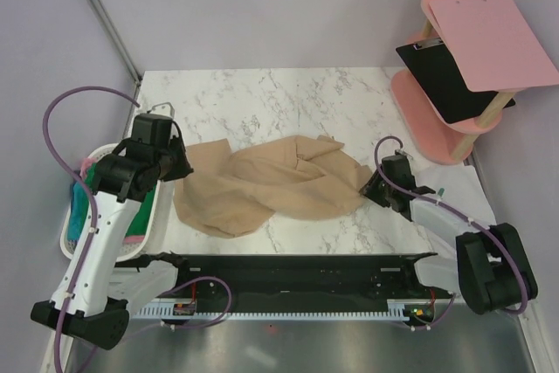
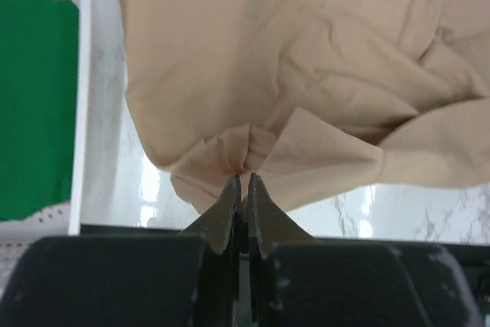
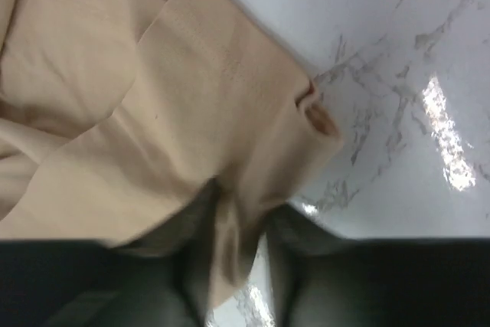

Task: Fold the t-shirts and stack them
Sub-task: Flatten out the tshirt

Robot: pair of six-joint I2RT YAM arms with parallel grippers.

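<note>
Far left, you've got one white basket holding green cloth, teal cloth and pink cloth. Your left gripper is pinched tight on a bunched edge of the single tan t-shirt, which lies crumpled mid marble table. Your right gripper has its fingers slightly parted, with a fold of that shirt's right edge loose between them. Far right is one black clipboard, on a pink shelf rack.

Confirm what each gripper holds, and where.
Left gripper pinches the tan t-shirt at a bunched fold of its left end. Right gripper: fingers apart around the shirt's right end, apparently not clamping.
</note>
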